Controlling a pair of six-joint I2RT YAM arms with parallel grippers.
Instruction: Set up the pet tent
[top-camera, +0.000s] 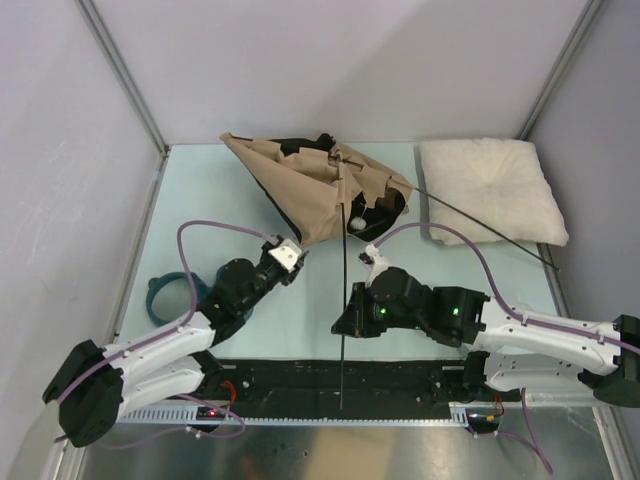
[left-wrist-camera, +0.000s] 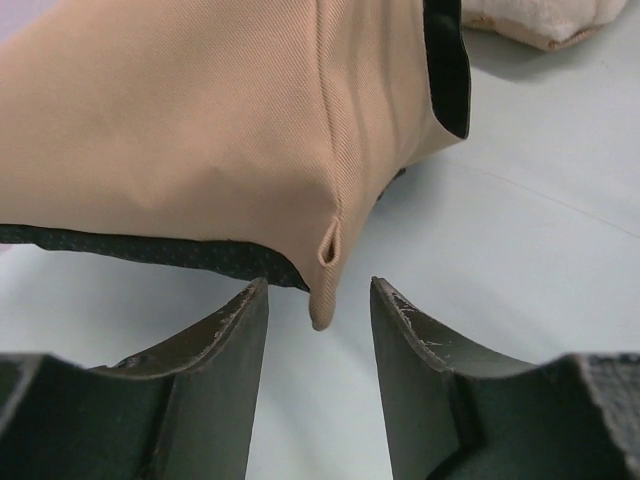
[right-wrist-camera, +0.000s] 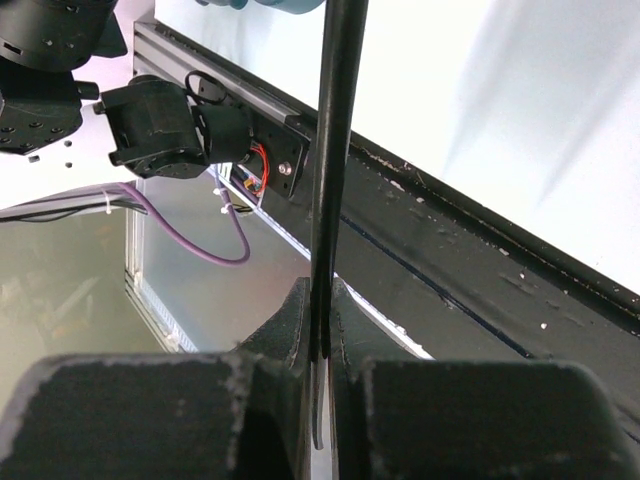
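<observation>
The left jaws are standing spread, a corner of the pet tent (left-wrist-camera: 200, 130) hanging between their tips, touching neither; the right jaws are pinching its thin black pole (right-wrist-camera: 335, 150), which is rising straight above them.

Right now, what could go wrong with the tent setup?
1. Left gripper: open jaws flank only the corner tip of the tent; closing may miss or pinch little fabric.
2. Right gripper is shut on the thin pole away from the tent; pushing might bow it or let it slip.
</observation>
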